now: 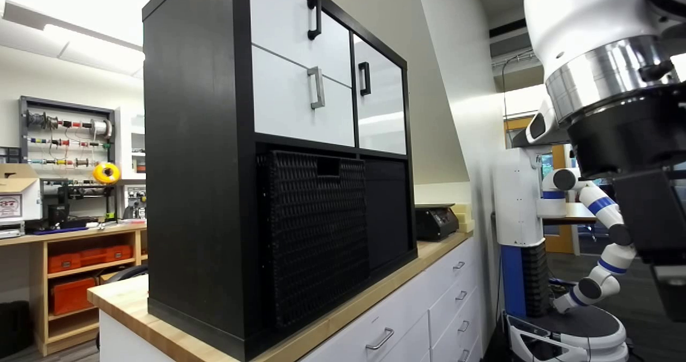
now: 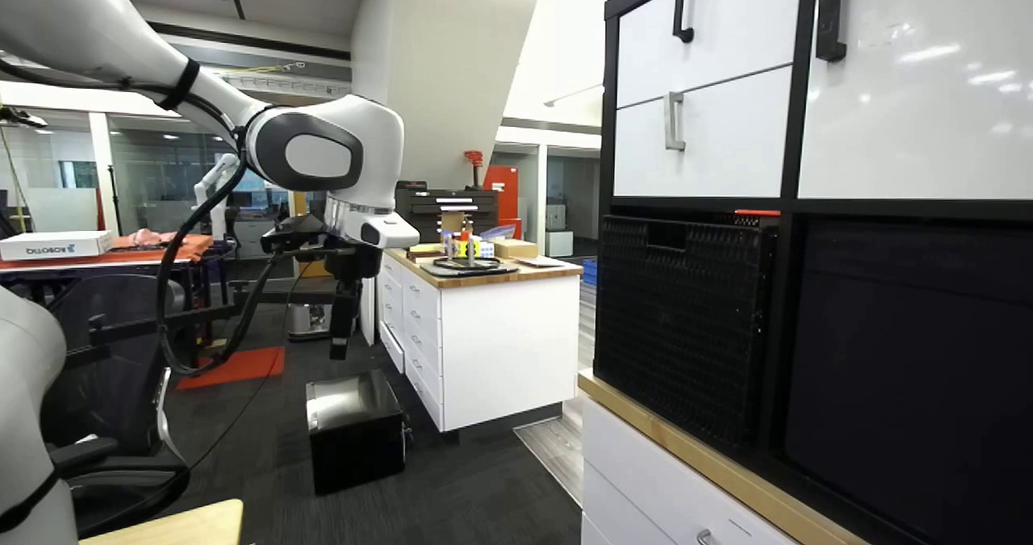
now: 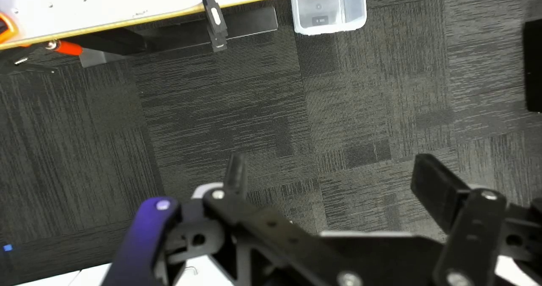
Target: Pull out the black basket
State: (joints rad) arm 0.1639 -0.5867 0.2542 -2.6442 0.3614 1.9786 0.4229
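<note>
Black two-finger gripper [image 3: 330, 165], wrist view: fingers [image 3: 438, 188] spread wide apart, so released; dark grey striped carpet [image 3: 233, 108] shows bet. them. Linkage blurred, cut off at btm. White dotted surface [image 3: 106, 4] w/ yellow edge & clear plastic bin [image 3: 328, 6] both cropped by top edge. Black shape [image 3: 533, 65] at R edge cropped too, can't ID.

In an exterior view: black woven cube-shaped basket [image 1: 321, 233] w/ slot handle [image 1: 328, 167] stands in lower compt. of black box-shaped shelf unit [image 1: 193, 163], under flat white drawer fronts [image 1: 278, 94]. Black on black: basket's side & btm edge hard to make out; can't tell if front sits flush w/ unit. Neighbouring lower compt. too dark to read. Smooth white robot arm [image 1: 595, 24] & gripper partly cut off at R edge.

In an exterior view: glossy black box [image 2: 355, 440] on carpet; gripper hangs well apart from basket, finger spread unreadable from this side. Arm cropped at L edge. Basket in same lower compt., slot facing out; thin red item [image 2: 759, 212] just above its top edge, can't ID. Shelf unit cropped at top & R edges.
</note>
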